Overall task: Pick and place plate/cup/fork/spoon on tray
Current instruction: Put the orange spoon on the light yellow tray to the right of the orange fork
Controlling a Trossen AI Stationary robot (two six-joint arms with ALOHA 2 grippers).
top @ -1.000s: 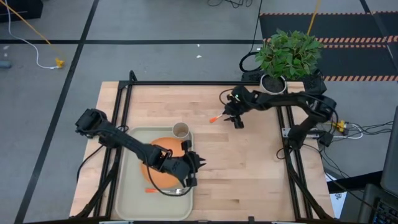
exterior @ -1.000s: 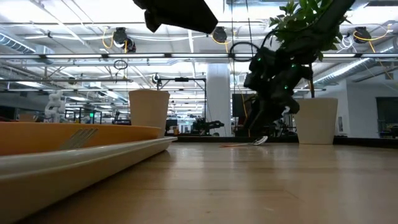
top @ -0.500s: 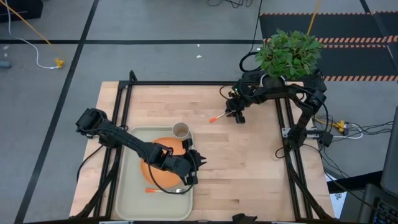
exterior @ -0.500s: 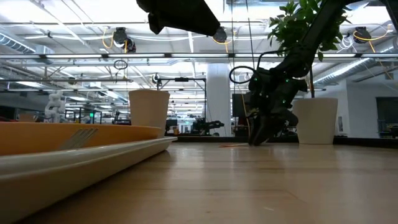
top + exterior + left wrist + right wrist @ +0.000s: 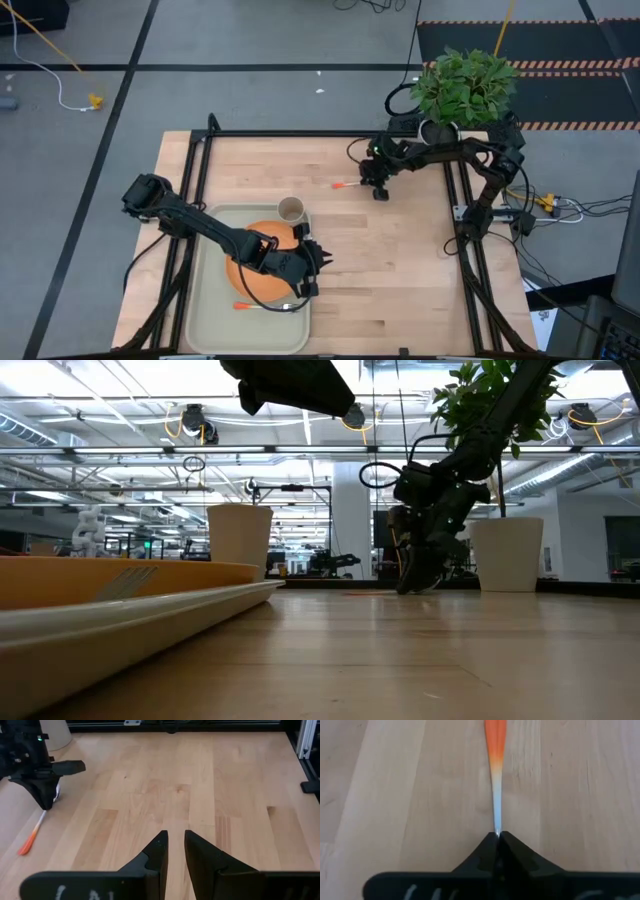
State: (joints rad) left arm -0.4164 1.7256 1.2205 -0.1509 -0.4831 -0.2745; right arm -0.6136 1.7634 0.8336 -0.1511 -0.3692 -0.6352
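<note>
Right gripper: my jaws pinching the spoon at its metal end; bowl hidden, only the right wrist view shows the pinch.
Spoon's place: on the counter, well apart from the tray.
Left gripper: my jaws narrowly parted, over the bare counter just right of the tray.

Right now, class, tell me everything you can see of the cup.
The cup is a small tan cylinder, plain and matte, with an open top and seemingly nothing inside. It stands upright at one corner of the tray, close beside the orange plate; whether the two touch cannot be told. Nothing grips it.
</note>
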